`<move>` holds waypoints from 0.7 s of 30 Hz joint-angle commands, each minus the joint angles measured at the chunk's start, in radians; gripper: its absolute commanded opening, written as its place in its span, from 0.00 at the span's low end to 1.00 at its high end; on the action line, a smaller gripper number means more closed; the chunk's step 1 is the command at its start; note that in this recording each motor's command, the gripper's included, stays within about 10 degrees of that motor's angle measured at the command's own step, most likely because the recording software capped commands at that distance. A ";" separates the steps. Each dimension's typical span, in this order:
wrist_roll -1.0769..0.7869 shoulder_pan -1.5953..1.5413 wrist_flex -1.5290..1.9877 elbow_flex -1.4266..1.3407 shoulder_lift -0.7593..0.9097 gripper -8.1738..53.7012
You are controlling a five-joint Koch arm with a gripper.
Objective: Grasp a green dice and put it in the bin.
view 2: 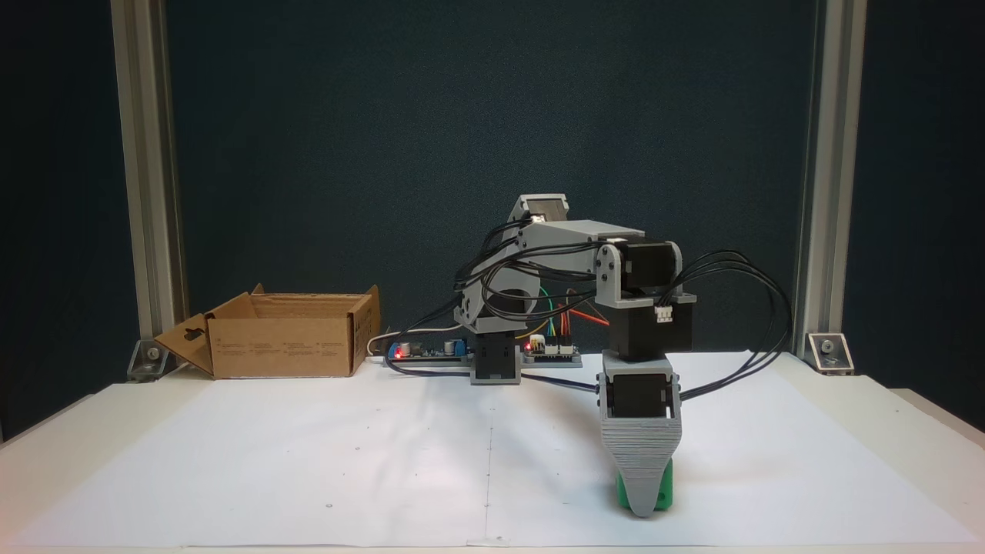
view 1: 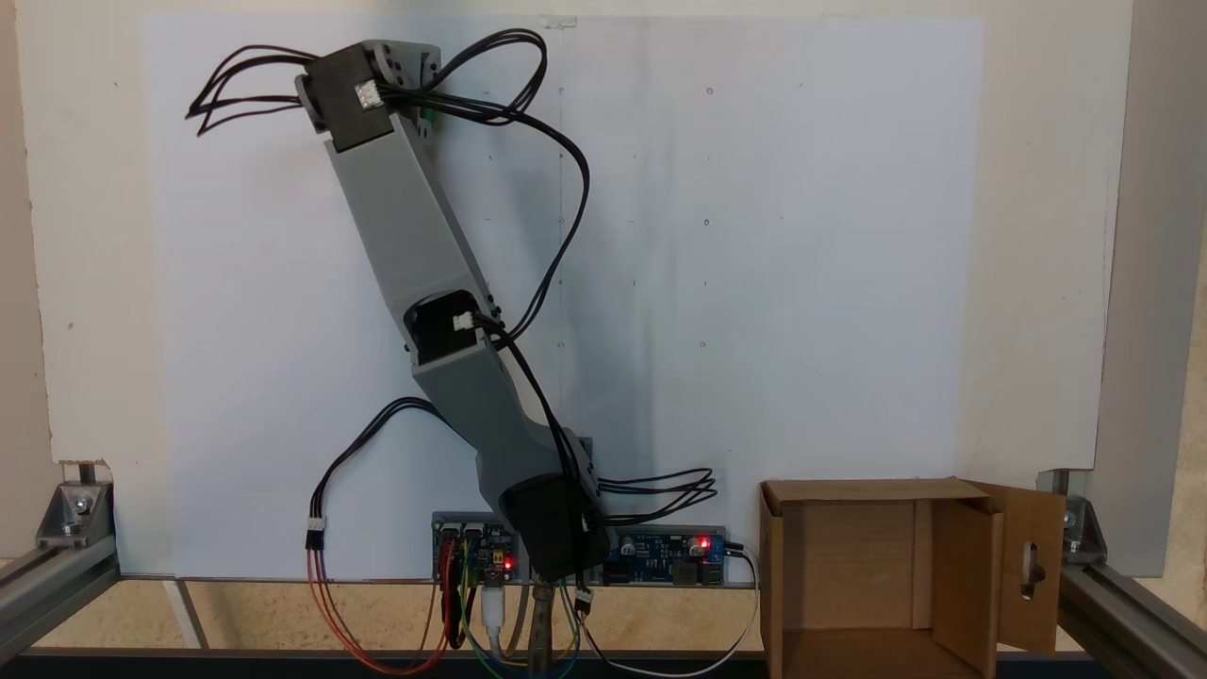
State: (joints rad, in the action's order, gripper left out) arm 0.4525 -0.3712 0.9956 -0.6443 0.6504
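Note:
The green dice (view 2: 666, 483) sits low on the white paper, front right in a fixed view, mostly covered by the grey jaw in front of it. My gripper (view 2: 645, 504) points down at a slant around it, its tip at paper level. The jaws stand one behind the other, so the gap between them is hidden. From above, the wrist (view 1: 363, 94) covers the gripper, and a sliver of green (view 1: 427, 115) peeks out beside it. The bin (view 2: 277, 350), an open brown cardboard box with a slotted flap (view 1: 1033, 566), stands far from the gripper beside the arm's base.
Controller boards (view 1: 660, 556) with red lights and loose wires lie by the arm's base (view 2: 492, 362). Black cable loops (view 2: 754, 308) hang off the wrist. Aluminium frame posts (view 2: 146, 192) stand at both sides. White paper (view 2: 308, 462) covers the table.

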 commanded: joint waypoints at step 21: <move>0.054 0.083 0.202 -0.023 0.614 0.32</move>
State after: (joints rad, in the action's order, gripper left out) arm 0.4525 -0.3114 1.1842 -0.6688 1.1704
